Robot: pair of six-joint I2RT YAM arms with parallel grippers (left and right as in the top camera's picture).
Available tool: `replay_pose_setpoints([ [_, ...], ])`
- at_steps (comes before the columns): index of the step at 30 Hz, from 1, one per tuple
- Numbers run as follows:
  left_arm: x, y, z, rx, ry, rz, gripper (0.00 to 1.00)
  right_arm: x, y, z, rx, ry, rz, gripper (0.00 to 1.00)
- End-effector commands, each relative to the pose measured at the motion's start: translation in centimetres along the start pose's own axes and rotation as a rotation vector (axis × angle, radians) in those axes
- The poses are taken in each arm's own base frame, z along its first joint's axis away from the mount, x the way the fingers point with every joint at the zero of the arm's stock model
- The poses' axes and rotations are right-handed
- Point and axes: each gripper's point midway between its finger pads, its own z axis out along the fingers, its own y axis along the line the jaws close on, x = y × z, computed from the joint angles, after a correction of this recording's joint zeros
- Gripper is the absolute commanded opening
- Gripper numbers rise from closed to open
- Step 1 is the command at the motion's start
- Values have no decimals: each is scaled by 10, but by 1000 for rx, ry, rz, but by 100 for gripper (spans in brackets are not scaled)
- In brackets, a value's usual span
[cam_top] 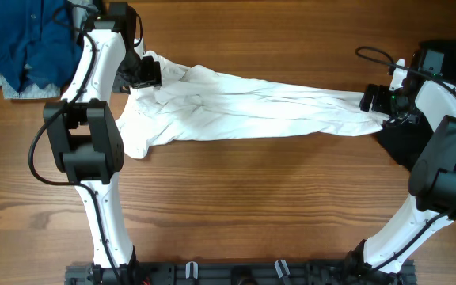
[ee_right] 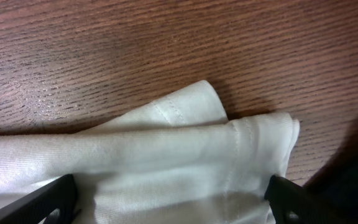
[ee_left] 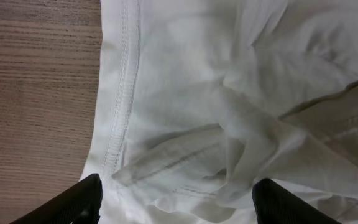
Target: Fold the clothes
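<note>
A white garment [cam_top: 244,107] lies stretched in a long bunched band across the wooden table. My left gripper [cam_top: 145,73] is over its wide left end. In the left wrist view the fingers [ee_left: 176,190] are spread wide apart, with rumpled white cloth and a stitched hem [ee_left: 120,93] between them. My right gripper [cam_top: 380,101] is over the narrow right end. In the right wrist view its fingers [ee_right: 173,190] are also spread wide, straddling the folded hem end of the white cloth [ee_right: 185,155]. Neither gripper pinches the cloth.
A blue garment [cam_top: 22,39] lies heaped at the back left corner over a pale one [cam_top: 10,89]. A black garment [cam_top: 402,142] lies at the right edge under my right arm. Bare wood [cam_top: 252,198] spans the front of the table.
</note>
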Motion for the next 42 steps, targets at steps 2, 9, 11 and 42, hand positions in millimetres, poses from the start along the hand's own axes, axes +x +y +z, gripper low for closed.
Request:
replay_pose_setpoints([
  [2, 0, 4, 0, -12, -1, -3, 77, 16, -1, 23, -40, 58, -28, 100],
  [9, 3, 4, 0, -14, 12, -4, 77, -4, 2, -11, -56, 77, -27, 100],
  [11, 3, 4, 0, -14, 12, -4, 77, -11, 4, -21, -65, 75, -29, 100],
  [42, 5, 1, 0, 8, 19, -4, 86, 18, 0, 10, -75, 247, -99, 99],
])
